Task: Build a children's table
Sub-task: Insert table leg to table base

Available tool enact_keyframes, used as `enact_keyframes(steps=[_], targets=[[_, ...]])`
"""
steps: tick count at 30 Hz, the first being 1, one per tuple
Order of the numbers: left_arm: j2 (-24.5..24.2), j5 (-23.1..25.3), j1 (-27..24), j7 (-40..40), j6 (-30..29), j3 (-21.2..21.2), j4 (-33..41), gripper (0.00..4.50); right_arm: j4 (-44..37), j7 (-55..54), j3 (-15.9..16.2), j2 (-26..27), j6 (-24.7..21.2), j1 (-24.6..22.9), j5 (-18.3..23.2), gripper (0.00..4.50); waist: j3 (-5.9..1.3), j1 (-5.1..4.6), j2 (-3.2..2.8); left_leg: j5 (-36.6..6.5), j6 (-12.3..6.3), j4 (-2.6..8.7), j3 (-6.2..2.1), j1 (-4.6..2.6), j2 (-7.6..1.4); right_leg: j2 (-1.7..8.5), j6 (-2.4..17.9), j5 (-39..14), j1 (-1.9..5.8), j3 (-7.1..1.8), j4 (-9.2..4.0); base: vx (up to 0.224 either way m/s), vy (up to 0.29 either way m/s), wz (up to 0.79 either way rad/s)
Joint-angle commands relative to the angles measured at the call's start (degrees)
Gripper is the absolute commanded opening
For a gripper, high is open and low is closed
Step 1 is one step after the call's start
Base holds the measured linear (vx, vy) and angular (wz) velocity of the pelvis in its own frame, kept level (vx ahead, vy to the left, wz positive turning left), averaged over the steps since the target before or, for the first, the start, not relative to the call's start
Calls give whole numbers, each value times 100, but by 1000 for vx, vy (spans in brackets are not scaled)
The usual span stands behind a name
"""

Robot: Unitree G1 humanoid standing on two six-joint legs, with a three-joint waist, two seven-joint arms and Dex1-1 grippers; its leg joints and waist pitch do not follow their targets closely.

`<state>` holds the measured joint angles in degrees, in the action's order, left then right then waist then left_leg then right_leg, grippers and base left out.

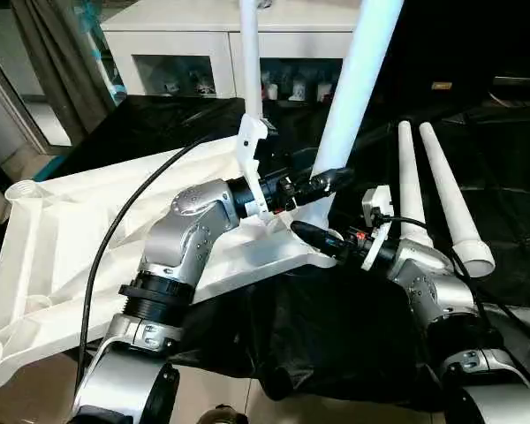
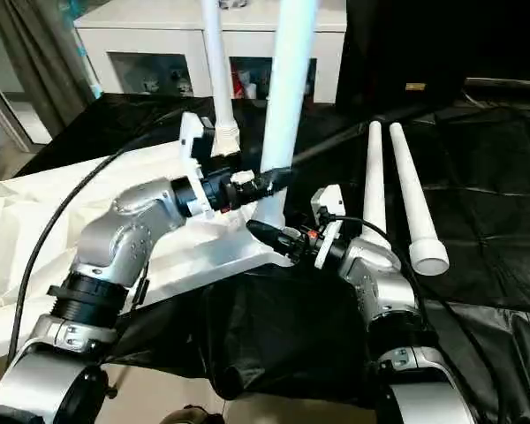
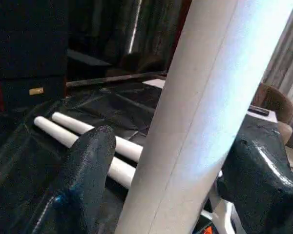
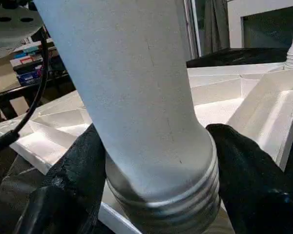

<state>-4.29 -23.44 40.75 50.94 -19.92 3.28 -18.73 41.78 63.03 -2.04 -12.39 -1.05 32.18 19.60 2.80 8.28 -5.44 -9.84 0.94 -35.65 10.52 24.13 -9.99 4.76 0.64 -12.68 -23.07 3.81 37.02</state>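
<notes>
White plastic tabletop (image 1: 62,256) lying underside-up with two legs upright — far leg (image 1: 250,53) seated, near-corner leg (image 1: 362,79) pinched at its base by right gripper (image 4: 161,161), left gripper (image 3: 166,161) spread around it — two spare legs (image 1: 442,194) waiting right.

black sheet (image 1: 336,327) bears tabletop (image 1: 62,256) and two loose legs (image 1: 455,208).
</notes>
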Motion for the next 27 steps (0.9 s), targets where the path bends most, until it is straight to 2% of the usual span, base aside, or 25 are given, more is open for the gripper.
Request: enact_keyframes(steps=[1,4,7,10,14,15,19,27], targets=[[-25,19,40,-17,28,-1,-13,329,-61,68,28,21,-18,80,-33,281,-435,4,65,-903,-579,394,-169,-162,-353,426,1467,-207,269,-221,-440,0,0,0],[-34,167,39,-20,192,94,-78,289,-112,79,67,-2,-83,57,-27,281,-431,1,73,-921,-570,400,-171,-160,-352,427,1448,-230,271,-224,-444,0,0,0],[-21,139,55,-36,169,81,-112,281,-118,76,71,-4,-98,61,-32,281,-431,-1,85,-909,-555,399,-166,-156,-352,433,1440,-253,272,-229,-446,0,0,0],[17,87,86,-74,142,15,-149,246,-100,78,72,-3,-105,85,-48,281,-429,-2,88,-872,-573,395,-163,-155,-350,433,1446,-241,271,-228,-445,0,0,0],[28,64,109,-80,159,-23,-205,243,-97,62,79,1,-122,120,-58,281,-428,-6,80,-884,-573,395,-162,-160,-346,425,1431,-269,264,-226,-454,0,0,0],[32,56,115,-91,158,-36,-216,223,-105,58,82,1,-130,120,-59,281,-428,-9,69,-916,-556,401,-167,-161,-355,429,1431,-295,265,-226,-453,0,0,0],[45,62,202,-141,269,-90,-353,210,-120,18,84,-5,-170,126,-65,280,-431,-13,74,-936,-540,401,-165,-163,-351,429,1433,-251,269,-227,-451,0,0,0],[2,182,255,-193,277,-61,-460,200,-147,-105,60,7,-117,142,-106,279,-424,-15,69,-961,-527,409,-168,-159,-353,431,1435,-273,269,-227,-454,0,0,0]])
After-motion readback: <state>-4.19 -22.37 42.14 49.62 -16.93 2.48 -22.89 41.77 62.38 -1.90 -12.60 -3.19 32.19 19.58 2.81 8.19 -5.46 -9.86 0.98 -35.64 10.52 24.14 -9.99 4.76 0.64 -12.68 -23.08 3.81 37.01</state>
